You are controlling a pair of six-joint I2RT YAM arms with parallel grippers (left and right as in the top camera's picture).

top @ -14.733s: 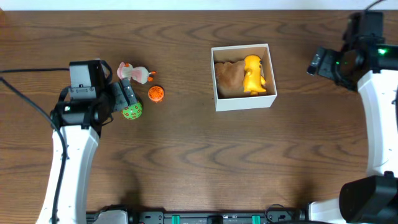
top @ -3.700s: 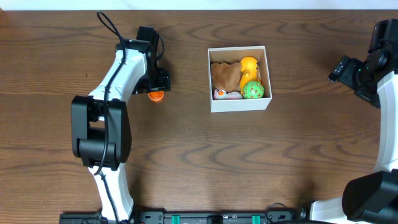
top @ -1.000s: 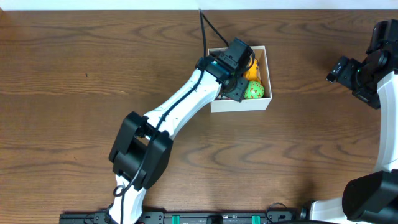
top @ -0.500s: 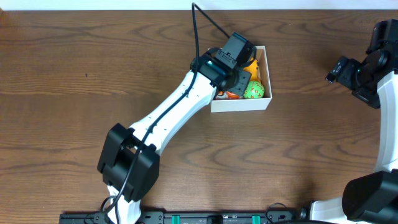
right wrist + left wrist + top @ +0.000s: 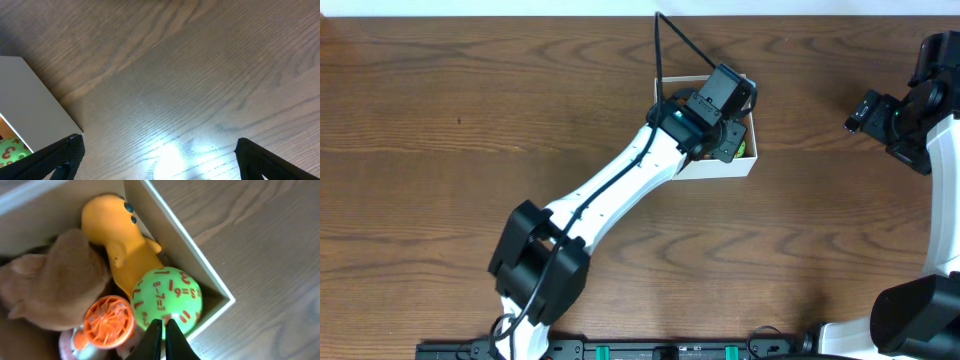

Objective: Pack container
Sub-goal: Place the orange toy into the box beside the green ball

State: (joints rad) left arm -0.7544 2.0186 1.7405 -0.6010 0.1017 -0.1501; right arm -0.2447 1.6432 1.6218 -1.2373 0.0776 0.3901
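Over the white container [image 5: 720, 166] at the far middle of the surface [image 5: 440, 120], I see my left gripper [image 5: 162, 326] pinched closed and empty above the green ball [image 5: 167, 297], which lies beside an orange ball [image 5: 109, 321], a yellow toy [image 5: 120, 240] and a brown plush [image 5: 55, 285], while my right gripper [image 5: 159, 145] hangs spread wide off to the side.

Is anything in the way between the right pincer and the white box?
Nothing visible is. Only bare wooden table lies between the open right pincer and the box. The left pincer is shut and hangs over the green ball inside the box.
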